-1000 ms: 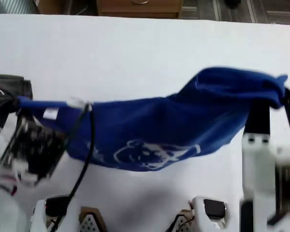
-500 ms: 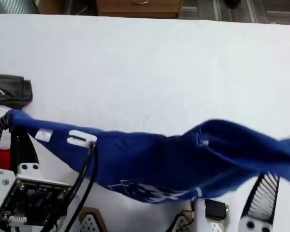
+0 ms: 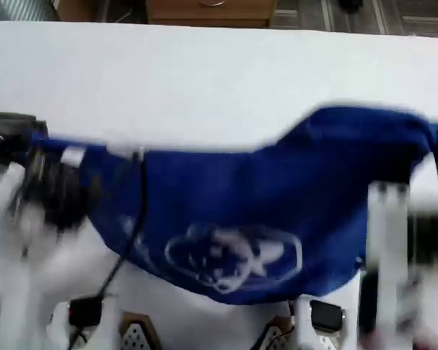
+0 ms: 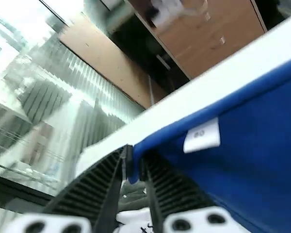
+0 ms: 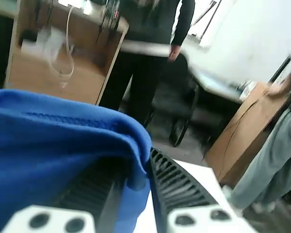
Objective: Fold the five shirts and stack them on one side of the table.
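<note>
Holding the shirt [image 3: 277,197] up over the table [image 3: 204,65], spread wide from 9 o'clock to 3 o'clock, blue and slack, sagging in the middle toward 6 o'clock. Pinched at both ends.

At the 9 o'clock end: caught in the left claw [image 4: 134,167], with ribbed black fingers [image 4: 99,182] pressed together on a thin edge of the cloth. Just beside that grip, a small white label [image 4: 202,135] sewn to the fabric.

At the 3 o'clock end: caught in the right claw [image 5: 136,188], clamped shut on a bunched fold. One of the fingers [image 5: 177,182] bare and ribbed, the other mostly buried under draped cloth.

Seen from above: a white print [image 3: 233,255] on the shirt's hanging face, toward 6 o'clock. Crossing in front of the cloth near 8 o'clock, a black cable [image 3: 139,211] running down toward the near edge. Below the shirt's ends, the left arm [image 3: 47,197] at 8 o'clock and the right arm [image 3: 385,248] at 4 o'clock, both smeared with blur. Impossible to tell whether touching the table along the sagging lower edge.

On the table at 9 o'clock, right by the shirt's left end: a dark garment [image 3: 4,125], lying flat at the edge. Beyond the table at 12 o'clock, a wooden cabinet [image 3: 208,11].
</note>
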